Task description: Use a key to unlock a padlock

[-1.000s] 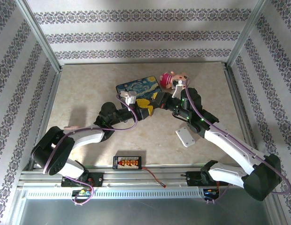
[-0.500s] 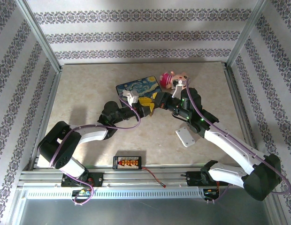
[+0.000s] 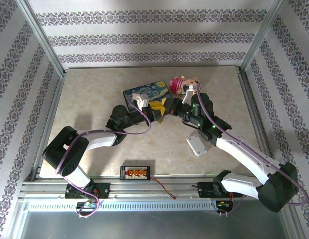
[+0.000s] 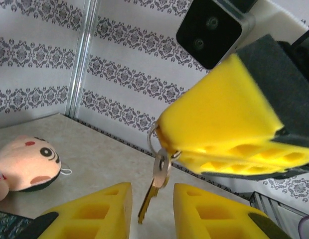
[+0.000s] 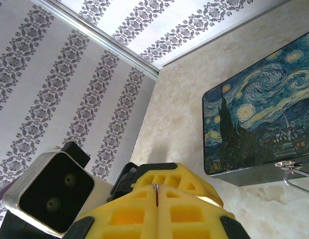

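The key [image 4: 155,186] hangs blade-down from a thin silvery ring [image 4: 151,141]. That ring is pinched in the yellow fingers [image 4: 219,129] of my right gripper, above the table. My left gripper [image 4: 152,199] is open, its two fingers flanking the blade with a gap on each side. In the right wrist view, my right gripper [image 5: 156,191] is shut on the ring's edge [image 5: 156,195], with a left finger [image 5: 169,174] just beyond. From above, the left gripper [image 3: 155,106] and right gripper [image 3: 167,110] meet tip to tip. No padlock is in view.
A Starry Night tin box [image 3: 144,90] lies just behind the grippers, its metal latch [image 5: 289,167] facing them. A pink plush doll [image 3: 182,83] sits to its right. A white block [image 3: 198,145], a connector board [image 3: 136,172] and a red-black wire [image 3: 164,188] lie nearer the bases.
My left gripper has moved away from the bases up to the right gripper, and its fingers have narrowed around the hanging key. The right gripper has stayed put.
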